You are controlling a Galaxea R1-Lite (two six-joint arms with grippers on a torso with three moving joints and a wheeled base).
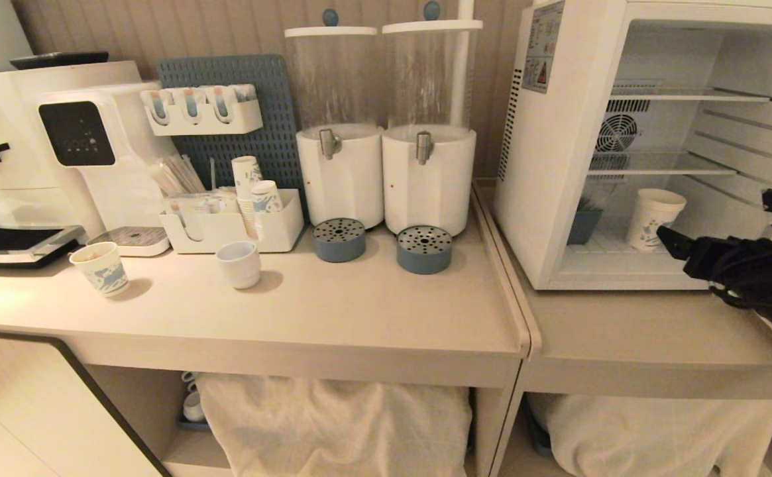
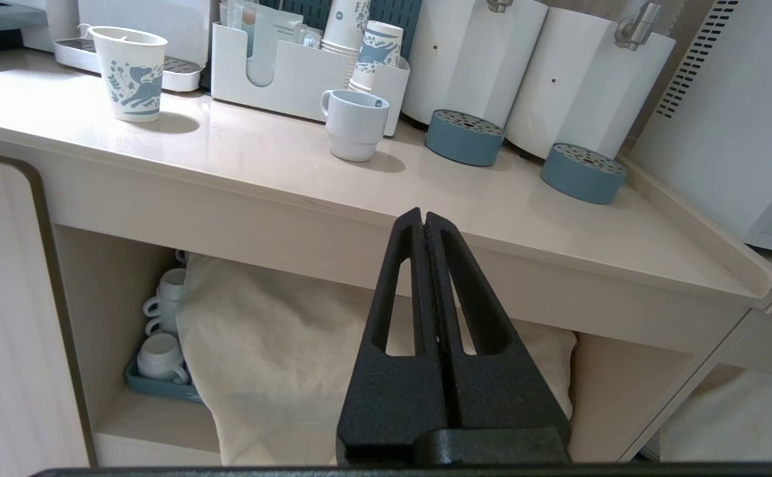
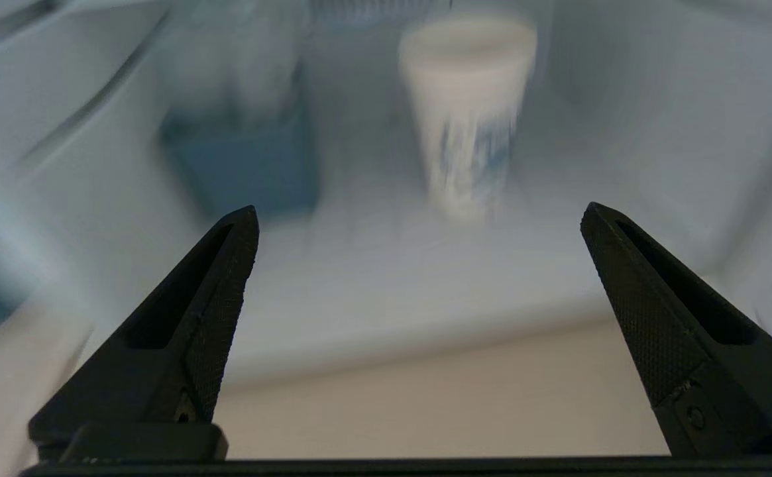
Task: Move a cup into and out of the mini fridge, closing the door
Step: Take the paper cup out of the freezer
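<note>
The right gripper (image 3: 419, 218) is standing with its two fingers (image 3: 217, 291) spread wide and holding nothing, aimed into the open mini fridge (image 1: 558, 165). In the right wrist view the cup (image 3: 468, 112) is sitting upright at about twelve o'clock of the gap between the fingertips, a little toward one o'clock, and well apart from both. A small blue pot (image 3: 246, 165) is standing at about eleven o'clock, near the cup but not touching it.

In the head view the same gripper (image 1: 674, 242) is hovering at the fridge mouth, with the cup (image 1: 653, 217) on the fridge floor at about ten o'clock of the fingertip, under the lower wire shelf (image 1: 657, 165). A strip of the open door is showing at the right edge of the view.

Judged step: reaching in to take the cup out. To do it well, the gripper is best kept level and low under the shelf, centred so that one finger passes each side of the cup wall, with the side nearer the pot given clearance. Closing should be gentle and below the rim, since a paper cup will likely crush or tip under a hard or off-centre squeeze.

The left gripper (image 2: 424, 228) is parked below the counter (image 2: 260, 159) edge, its fingers pressed together on nothing.
</note>
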